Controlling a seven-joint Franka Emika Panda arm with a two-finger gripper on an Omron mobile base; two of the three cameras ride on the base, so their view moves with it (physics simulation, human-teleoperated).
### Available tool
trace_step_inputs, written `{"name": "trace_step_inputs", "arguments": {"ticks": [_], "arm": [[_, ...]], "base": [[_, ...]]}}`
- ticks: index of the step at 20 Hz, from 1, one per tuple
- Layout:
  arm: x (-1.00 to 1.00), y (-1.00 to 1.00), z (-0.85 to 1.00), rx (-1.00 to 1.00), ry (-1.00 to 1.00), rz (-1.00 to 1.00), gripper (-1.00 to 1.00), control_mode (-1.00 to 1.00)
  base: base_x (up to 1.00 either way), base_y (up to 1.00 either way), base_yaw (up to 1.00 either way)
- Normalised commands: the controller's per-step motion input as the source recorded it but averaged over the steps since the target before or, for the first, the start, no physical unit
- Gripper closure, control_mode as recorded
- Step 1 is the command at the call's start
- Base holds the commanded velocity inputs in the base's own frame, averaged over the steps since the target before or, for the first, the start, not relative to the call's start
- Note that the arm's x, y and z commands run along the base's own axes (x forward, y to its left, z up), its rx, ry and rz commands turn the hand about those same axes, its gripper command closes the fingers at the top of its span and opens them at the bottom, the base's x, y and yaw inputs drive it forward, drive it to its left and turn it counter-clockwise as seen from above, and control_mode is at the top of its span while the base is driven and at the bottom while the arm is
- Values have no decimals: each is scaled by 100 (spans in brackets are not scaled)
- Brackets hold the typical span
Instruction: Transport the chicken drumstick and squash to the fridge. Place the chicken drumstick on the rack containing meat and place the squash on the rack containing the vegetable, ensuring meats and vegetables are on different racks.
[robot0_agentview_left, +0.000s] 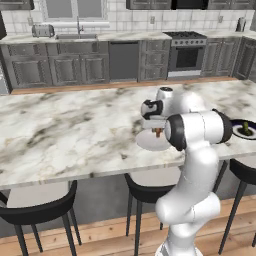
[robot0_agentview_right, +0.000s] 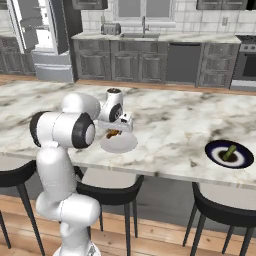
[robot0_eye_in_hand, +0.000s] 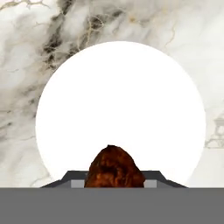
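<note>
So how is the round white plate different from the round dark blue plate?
The round white plate is plain white; the round dark blue plate has a pale middle. The white one lies under the gripper, which holds the reddish-brown chicken drumstick; the blue one carries the green squash. Both sit on the marble counter.

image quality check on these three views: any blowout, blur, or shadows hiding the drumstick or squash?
Hand view: the white plate is blown out to flat white with no shading; the chicken drumstick between the tool fingers stays textured. Left base view: soft overall, and the arm covers most of the drumstick. Right base view: even light, no harsh shadows; the squash on its dark plate is small but distinguishable.
</note>
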Motion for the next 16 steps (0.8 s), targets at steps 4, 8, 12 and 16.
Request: {"name": "trace_step_inputs", "arguments": {"ticks": [4, 8, 12, 16], "arm": [[-92, 0, 50, 0, -37, 0, 100, -100], [-68, 0, 48, 0, -33, 0, 100, -100], [-44, 0, 67, 0, -30, 0, 100, -100], [-34, 1, 54, 0, -9, 0, 100, -100]], "base": [[0, 0, 0], [0, 0, 0], [0, 0, 0], [0, 0, 0]]}}
